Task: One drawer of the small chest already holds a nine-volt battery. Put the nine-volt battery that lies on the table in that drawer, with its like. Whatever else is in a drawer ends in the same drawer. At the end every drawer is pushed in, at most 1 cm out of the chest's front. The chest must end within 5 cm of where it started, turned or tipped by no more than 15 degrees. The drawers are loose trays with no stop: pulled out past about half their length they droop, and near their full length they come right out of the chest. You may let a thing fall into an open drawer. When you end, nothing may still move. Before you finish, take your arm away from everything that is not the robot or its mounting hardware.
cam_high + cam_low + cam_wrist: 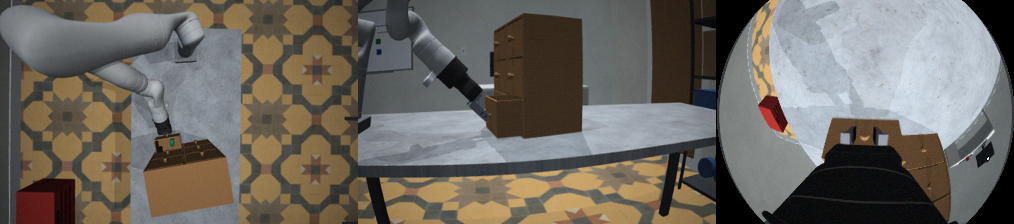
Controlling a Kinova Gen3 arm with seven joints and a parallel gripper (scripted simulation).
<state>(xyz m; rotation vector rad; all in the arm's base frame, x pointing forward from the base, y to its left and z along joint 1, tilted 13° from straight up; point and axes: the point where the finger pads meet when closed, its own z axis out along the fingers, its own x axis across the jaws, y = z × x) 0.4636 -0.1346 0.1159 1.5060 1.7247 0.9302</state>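
The brown wooden chest (188, 184) (549, 74) (932, 169) stands on the grey table (210, 92) (623, 125). Its bottom drawer (177, 147) (505, 116) on the arm's side is pulled partly out; the other drawers are pushed in. In the top view the open drawer holds a small black block (159, 149) and a small green thing (172, 142). My gripper (166, 133) (485, 114) (864, 132) is open, with its fingertips right at the drawer's front face; the drawer's knob shows between them. I see no battery lying on the table top.
The arm's base (185, 55) stands at the far end of the table. A red crate (44, 200) (772, 112) stands on the floor beside the table. A shelf with blue things (706, 99) stands to the right.
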